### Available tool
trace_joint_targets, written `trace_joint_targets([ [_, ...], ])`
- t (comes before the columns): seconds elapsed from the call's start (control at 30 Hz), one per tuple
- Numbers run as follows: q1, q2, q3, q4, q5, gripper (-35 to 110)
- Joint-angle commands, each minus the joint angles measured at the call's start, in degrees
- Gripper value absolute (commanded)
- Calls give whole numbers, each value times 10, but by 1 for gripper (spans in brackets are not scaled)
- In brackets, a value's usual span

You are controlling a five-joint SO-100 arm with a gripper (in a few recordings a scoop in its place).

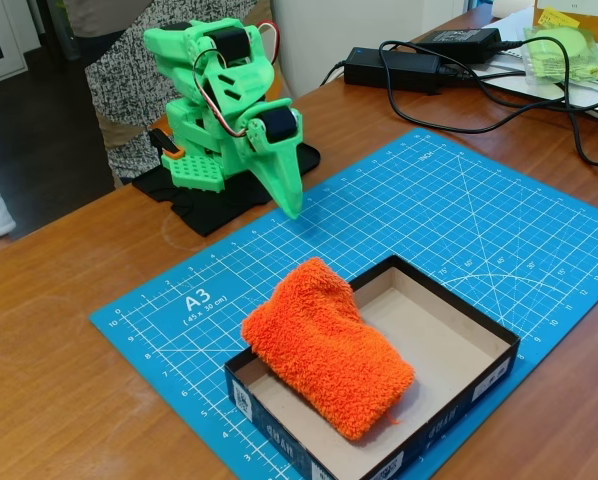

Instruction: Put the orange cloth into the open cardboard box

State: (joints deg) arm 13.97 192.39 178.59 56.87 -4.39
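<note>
one orange cloth point(327, 345) lies in the open cardboard box point(476, 385) on an "a3" mat point(459, 215); hand point(291, 205) clenched, empty.

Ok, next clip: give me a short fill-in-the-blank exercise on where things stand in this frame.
1. The orange cloth lies mostly inside the open cardboard box, with one end draped over the box's ____ wall.
2. The box sits on a ____ cutting mat.
3. The green arm's tool is holding ____.
4. The tool points ____ at the mat.

Missing words: left; blue; nothing; down
</note>
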Motion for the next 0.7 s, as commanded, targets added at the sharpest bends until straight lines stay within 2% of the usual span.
trace_joint_targets([
  [0.0, -2, 10, -7, 11, -6, 0],
  [0.67, -10, 10, -10, 17, 1, 0],
])
